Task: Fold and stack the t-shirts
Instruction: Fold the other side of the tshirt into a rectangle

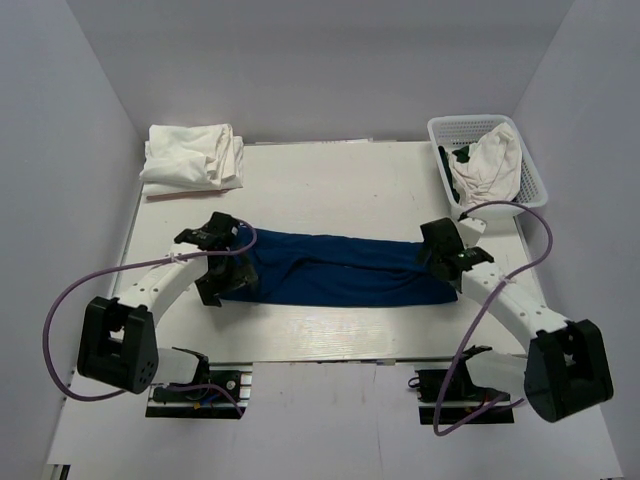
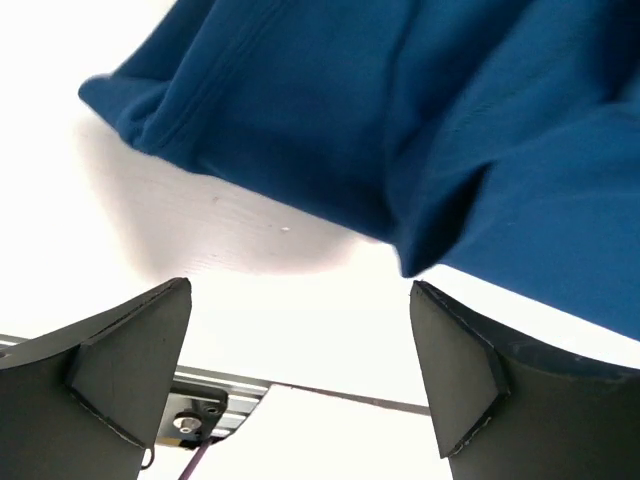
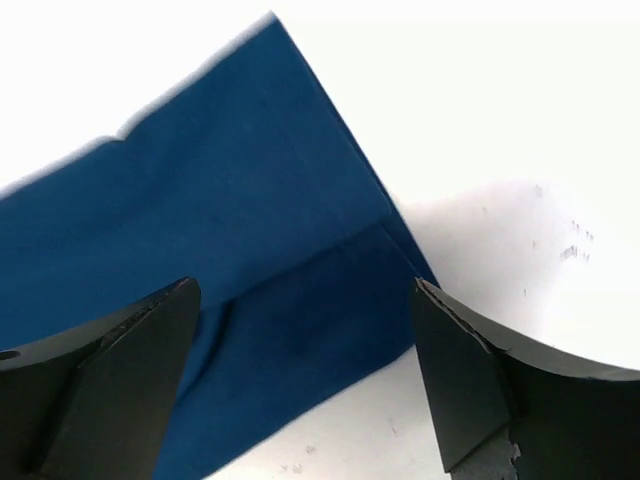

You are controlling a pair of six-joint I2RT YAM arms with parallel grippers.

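From above, the navy t-shirt is lying as a long folded band across the middle of the tabletop, with the left gripper and right gripper at its ends. Folded white t-shirts are resting at the far left corner, and a basket at the far right corner is holding a white tee. At the left wrist the claw is standing spread and empty, with navy cloth bunching just beyond it. At the right wrist the claw is likewise gaping over the shirt's flat corner.
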